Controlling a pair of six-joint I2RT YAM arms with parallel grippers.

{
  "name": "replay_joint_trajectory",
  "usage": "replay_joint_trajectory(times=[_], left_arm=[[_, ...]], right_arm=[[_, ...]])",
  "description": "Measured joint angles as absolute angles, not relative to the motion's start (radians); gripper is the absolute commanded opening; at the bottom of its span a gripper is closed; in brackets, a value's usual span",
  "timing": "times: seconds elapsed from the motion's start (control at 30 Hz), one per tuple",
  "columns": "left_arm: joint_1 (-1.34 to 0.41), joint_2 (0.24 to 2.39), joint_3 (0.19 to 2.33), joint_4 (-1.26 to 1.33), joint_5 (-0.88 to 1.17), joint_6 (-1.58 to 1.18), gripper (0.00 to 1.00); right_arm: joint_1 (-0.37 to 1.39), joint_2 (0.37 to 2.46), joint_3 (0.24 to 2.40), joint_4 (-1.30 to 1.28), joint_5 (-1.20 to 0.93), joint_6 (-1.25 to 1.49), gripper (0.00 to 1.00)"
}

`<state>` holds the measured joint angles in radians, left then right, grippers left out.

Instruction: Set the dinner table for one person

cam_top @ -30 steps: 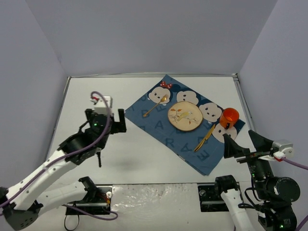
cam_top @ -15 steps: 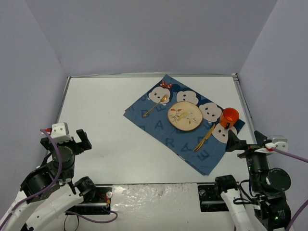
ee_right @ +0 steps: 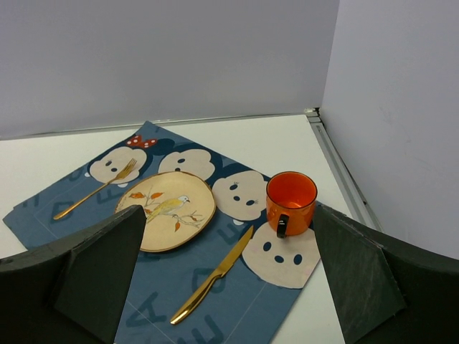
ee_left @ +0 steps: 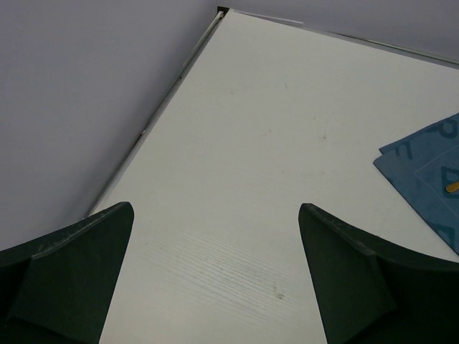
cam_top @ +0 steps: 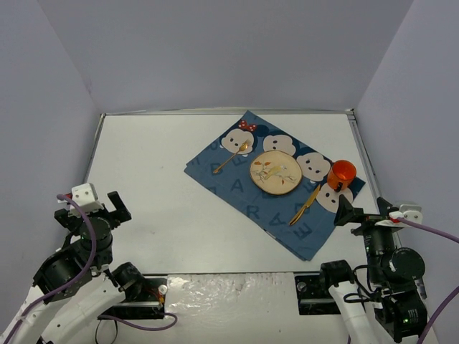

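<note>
I judged the setting complete: plate (cam_top: pixel 275 173), fork (cam_top: pixel 233 158), knife (cam_top: pixel 305 205) and orange mug (cam_top: pixel 342 173) sat on the blue cloth (cam_top: pixel 237 188), right of centre on the dinner table (cam_top: pixel 165 215) spreading before both arms. Left gripper (ee_left: pixel 215 211) and right gripper (ee_right: pixel 229 209) hung empty, jaws wide apart

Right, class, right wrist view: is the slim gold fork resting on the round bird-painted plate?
No, the gold fork lies on the dark blue printed cloth beside the plate, not on it.
</note>
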<state>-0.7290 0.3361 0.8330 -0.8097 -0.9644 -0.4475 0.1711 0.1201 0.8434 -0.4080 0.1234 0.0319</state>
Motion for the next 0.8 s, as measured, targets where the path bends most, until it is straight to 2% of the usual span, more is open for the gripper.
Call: replay_joint_trajectory(times=[0.4,0.8], left_arm=[[-0.556,0.390,0.812,-0.744,-0.820,-0.418,0.97],[-0.503,0.395,0.803,-0.727,-0.739,-0.404,0.97]], right_arm=[[0.171,0.120,0.841,-0.407,0.122,0.031,1.00],[0.171,0.120,0.830,-0.394,0.111,0.032,1.00]])
